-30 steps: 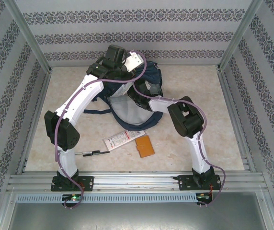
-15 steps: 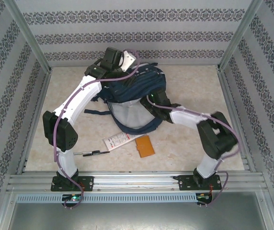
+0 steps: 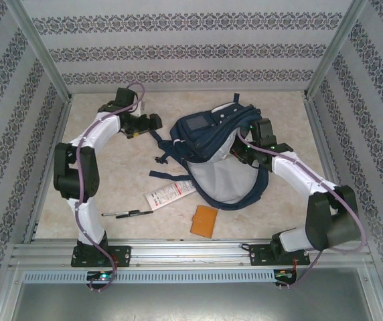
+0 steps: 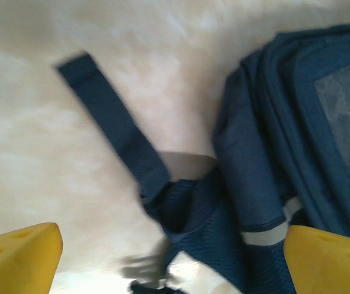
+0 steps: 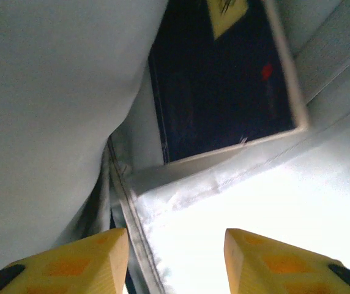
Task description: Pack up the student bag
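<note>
- The bag (image 3: 208, 144) lay on the table (image 3: 292, 120), a little right of the middle. Its mouth was open toward me and showed the pale lining (image 3: 225, 177).
- My left hand (image 3: 152, 124) was spread wide and held nothing. It hung just beside the left side of the bag, above a loose strap (image 4: 117, 128).
- My right hand (image 3: 244, 148) was at the right rim, with its tips inside the mouth. The fingers (image 5: 71, 263) stood apart, and I saw nothing pinched between them.
- Deep inside, a flat dark booklet (image 5: 221, 86) with a pale edge lay against the lining.
- I judged the bag soft and floppy, because the fabric sagged in folds. It would probably bend under one grip, and the mouth could fall shut.
- A good hold seemed to be the stitched rim of the opening, or the strap, which was flat woven webbing. The smooth lining looked thin and rather slippery.
- The outside was a coarse navy cloth with a grey shiny stripe (image 4: 267, 236) and a dull patch (image 3: 197, 125) on the front.
</note>
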